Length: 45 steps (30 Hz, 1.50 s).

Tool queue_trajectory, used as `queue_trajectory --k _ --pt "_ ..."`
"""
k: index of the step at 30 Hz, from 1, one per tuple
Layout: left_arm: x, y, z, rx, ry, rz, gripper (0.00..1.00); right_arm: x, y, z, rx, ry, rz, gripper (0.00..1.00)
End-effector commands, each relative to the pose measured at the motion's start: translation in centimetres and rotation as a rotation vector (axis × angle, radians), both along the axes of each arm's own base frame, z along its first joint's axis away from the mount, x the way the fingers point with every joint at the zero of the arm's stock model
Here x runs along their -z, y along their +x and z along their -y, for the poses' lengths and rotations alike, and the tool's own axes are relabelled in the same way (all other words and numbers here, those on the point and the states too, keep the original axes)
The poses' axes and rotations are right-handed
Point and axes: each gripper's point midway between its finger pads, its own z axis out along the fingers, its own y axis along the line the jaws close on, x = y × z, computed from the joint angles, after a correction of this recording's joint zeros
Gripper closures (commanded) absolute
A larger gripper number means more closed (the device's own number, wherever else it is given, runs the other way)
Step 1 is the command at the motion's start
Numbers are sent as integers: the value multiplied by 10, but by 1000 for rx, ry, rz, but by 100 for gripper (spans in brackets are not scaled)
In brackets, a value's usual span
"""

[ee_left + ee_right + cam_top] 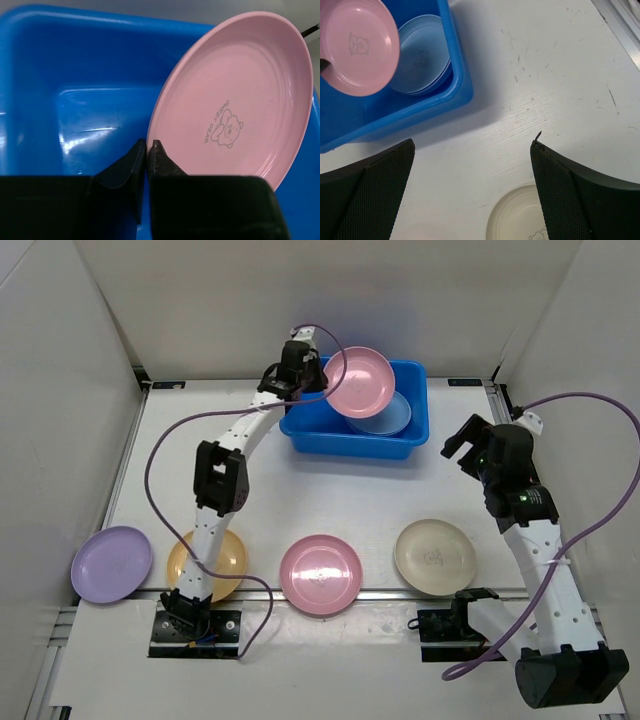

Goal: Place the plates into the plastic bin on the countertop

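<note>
My left gripper is shut on the rim of a pink plate and holds it tilted above the blue plastic bin. The left wrist view shows that pink plate pinched at its edge, over the bin's floor. Light blue plates lie stacked in the bin's right half. On the countertop lie a lilac plate, an orange-yellow plate, a second pink plate and a cream plate. My right gripper is open and empty, right of the bin and well behind the cream plate.
Metal rails run along the countertop's edges. White walls enclose the back and sides. Purple cables loop off both arms. The front row of plates lies close to the near rail, by the arm bases.
</note>
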Motion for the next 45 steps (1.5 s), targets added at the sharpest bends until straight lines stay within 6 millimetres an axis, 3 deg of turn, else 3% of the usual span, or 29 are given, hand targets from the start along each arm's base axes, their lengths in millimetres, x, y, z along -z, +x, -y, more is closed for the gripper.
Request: queue_trajectory --k 1,3,4,11,14,16,21,22,23,26,27,29,30,32,34,35,38,39,40,41,42,43,44,45 --pt "-32 5 25 2 -88 62 90 3 -3 12 64 -12 -9 1" --pt "-22 7 34 5 -108 50 90 8 0 12 65 -20 -29 1" --pt "-4 8 37 -3 -118 19 90 5 1 12 58 -27 -29 1" --pt "23 12 64 -17 -140 37 90 12 2 11 54 -32 -67 1" --pt "28 9 71 -28 -135 41 79 16 0 11 56 -31 -82 1" --pt "24 11 70 -34 -146 48 67 18 1 9 42 -36 -86 1" --pt "3 5 72 -16 -158 68 7 22 -1 9 25 -57 -118 1" --pt "0 3 71 -14 -156 70 1 23 -2 9 24 -56 -123 1" --pt "-16 1 71 -8 -160 92 1 23 -1 8 15 -60 -125 1" --pt "-35 -7 72 33 -154 120 1 26 -6 7 0 -64 -140 1" --pt "-56 -11 69 37 -160 147 1 29 -7 6 -7 -65 -147 1" --pt "-60 -22 70 78 -154 136 1 34 -10 3 -30 -69 -165 1" --pt "-84 -29 65 84 -161 163 1 34 -11 3 -38 -70 -164 1" --pt "-87 -42 63 102 -142 153 1 44 -15 -1 -61 -66 -199 1" --pt "-116 -57 50 108 -110 195 1 50 -18 -8 -105 -60 -218 1" --pt "-101 -66 44 99 -62 158 1 56 -20 -13 -125 -62 -240 1" --pt "-90 -99 16 69 43 116 1 72 -25 -30 -191 -55 -292 1" --pt "-112 -116 3 58 36 145 1 80 -26 -36 -205 -49 -316 1" --pt "-74 -133 -9 50 79 66 1 87 -29 -45 -236 -53 -331 1" --pt "-67 -143 -18 32 98 54 1 93 -32 -48 -241 -55 -355 1" --pt "-84 -160 -32 15 89 74 1 101 -34 -55 -254 -62 -383 1" --pt "-51 -177 -45 -5 127 14 1 108 -36 -56 -253 -71 -409 1" --pt "-47 -189 -54 -21 129 1 1 111 -37 -57 -249 -79 -423 1" --pt "-62 -206 -65 -38 95 15 1 117 -39 -55 -222 -102 -449 1"
